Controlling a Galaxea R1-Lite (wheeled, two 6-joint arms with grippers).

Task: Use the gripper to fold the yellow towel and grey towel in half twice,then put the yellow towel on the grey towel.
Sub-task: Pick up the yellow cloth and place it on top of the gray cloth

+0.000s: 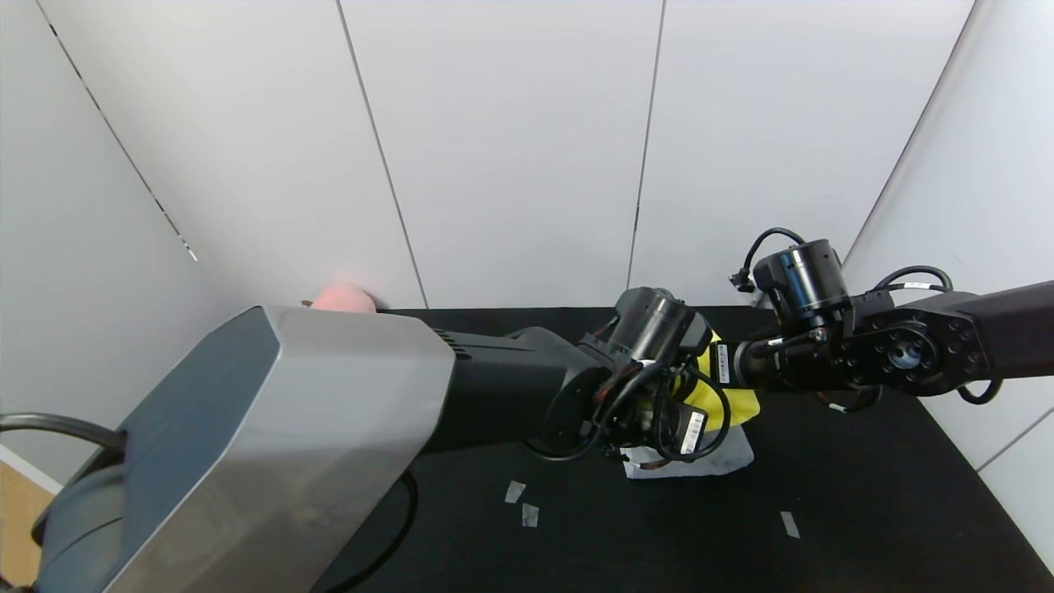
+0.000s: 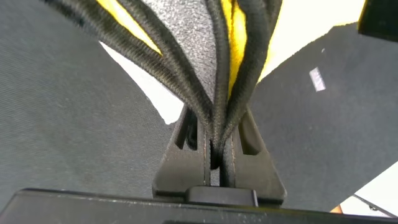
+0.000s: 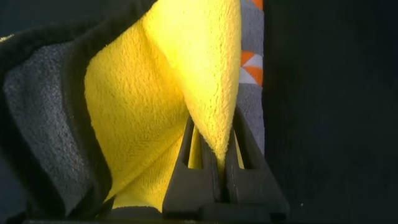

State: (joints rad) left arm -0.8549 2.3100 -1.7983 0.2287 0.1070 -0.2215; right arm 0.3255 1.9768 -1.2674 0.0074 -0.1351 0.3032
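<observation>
Yellow towel (image 1: 735,402): folded, lifted over grey towel (image 1: 725,458) at table (image 1: 865,494) centre. Left gripper (image 2: 216,163): clamped on its stacked black-edged layers. Right gripper (image 3: 219,163): pinching a yellow fold. Grey towel: apparently folded small. Outstanding, by estimate: setting yellow down, releasing.

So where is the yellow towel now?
In the head view, the yellow towel hangs right of centre, pinched by left gripper and right gripper, above the grey towel.

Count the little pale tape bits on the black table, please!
3: two tape bits near the front left, one front right. The arms may hide more.
</observation>
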